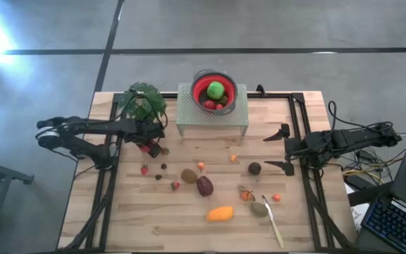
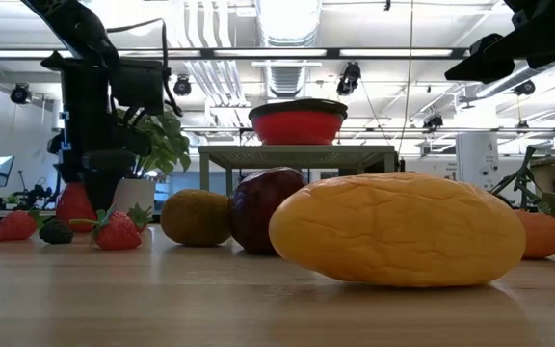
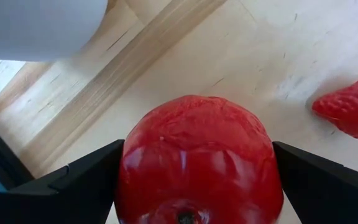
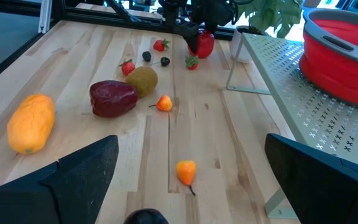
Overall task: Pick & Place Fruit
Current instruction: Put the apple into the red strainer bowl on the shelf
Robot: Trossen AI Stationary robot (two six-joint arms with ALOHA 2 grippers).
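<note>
Currently my left gripper (image 3: 197,186) stands spread wide, its two dark fingers flanking a glossy red rounded fruit (image 3: 197,162) on the wooden table (image 1: 139,219); whether the pads touch it I cannot tell. From the table centre this fruit lies at ten o'clock, just beside the leafy potted plant (image 1: 145,101).

Progress: a green apple (image 1: 216,89) and some red pieces sit in the red collapsible bowl (image 1: 199,87) on the perforated metal stand (image 1: 189,113) at twelve o'clock. Remaining: the yellow-orange oval fruit (image 1: 220,214), maroon oval (image 1: 204,185), brown oval (image 1: 189,176), strawberries and small berries.

My left arm reaches in low, its gripper pointing nearly straight down. My right gripper (image 1: 282,150) waits spread at three o'clock.
</note>
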